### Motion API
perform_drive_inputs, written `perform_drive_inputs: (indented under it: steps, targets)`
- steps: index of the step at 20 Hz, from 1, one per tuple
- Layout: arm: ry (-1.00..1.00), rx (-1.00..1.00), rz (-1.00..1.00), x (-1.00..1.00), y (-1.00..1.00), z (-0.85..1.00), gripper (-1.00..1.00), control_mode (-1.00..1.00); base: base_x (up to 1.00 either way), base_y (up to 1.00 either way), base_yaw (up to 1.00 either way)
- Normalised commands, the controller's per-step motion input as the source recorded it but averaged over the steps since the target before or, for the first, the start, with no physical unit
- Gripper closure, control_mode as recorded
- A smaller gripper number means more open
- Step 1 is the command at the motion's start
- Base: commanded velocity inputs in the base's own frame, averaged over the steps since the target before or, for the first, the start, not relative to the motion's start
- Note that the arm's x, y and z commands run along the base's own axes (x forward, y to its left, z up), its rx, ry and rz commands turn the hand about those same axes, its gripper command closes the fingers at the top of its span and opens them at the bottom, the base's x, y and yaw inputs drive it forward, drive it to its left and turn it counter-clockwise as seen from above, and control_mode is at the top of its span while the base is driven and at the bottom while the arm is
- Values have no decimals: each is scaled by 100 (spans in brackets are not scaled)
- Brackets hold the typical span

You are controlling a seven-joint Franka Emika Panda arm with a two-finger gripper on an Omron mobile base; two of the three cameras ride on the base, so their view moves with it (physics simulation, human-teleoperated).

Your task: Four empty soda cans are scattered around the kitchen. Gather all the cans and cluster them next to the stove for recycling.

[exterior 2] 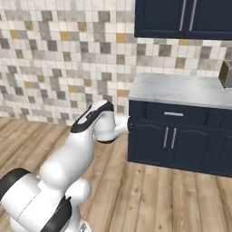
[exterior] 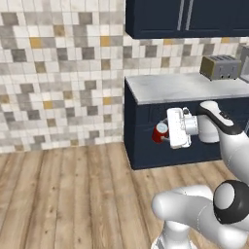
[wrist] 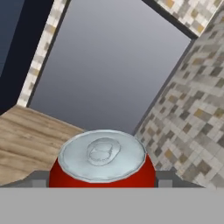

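The tool (exterior: pixel 164 134) is gripping a red soda can (exterior: pixel 159 132), its fingers closed against the can's sides, and is holding it in the air in front of the navy cabinet (exterior: pixel 146 126), well above the wood floor (exterior: pixel 68 194). In the hand view the soda can (wrist: pixel 102 164) is sitting between the fingertips with its silver top facing the camera. A toaster (exterior: pixel 220 67) is standing on the marble worktop (exterior: pixel 180 87) above.

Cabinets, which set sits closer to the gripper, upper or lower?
The lower cabinets beneath the marble counter; the gripper, holding a red soda can, hangs right before them.
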Motion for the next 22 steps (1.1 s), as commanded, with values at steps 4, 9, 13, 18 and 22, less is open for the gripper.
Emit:
perform_drive_inputs:
  steps: [4,9,13,18,22]
  targets:
    - [0,0,0,0,0,0,100,100,17,-100,0]
    - [0,0,0,0,0,0,100,100,20,-92,-6]
    - [0,0,0,0,0,0,100,100,26,-76,-23]
    - [0,0,0,0,0,0,100,100,26,-66,-28]
    - [0,0,0,0,0,0,100,100,39,-59,-27]
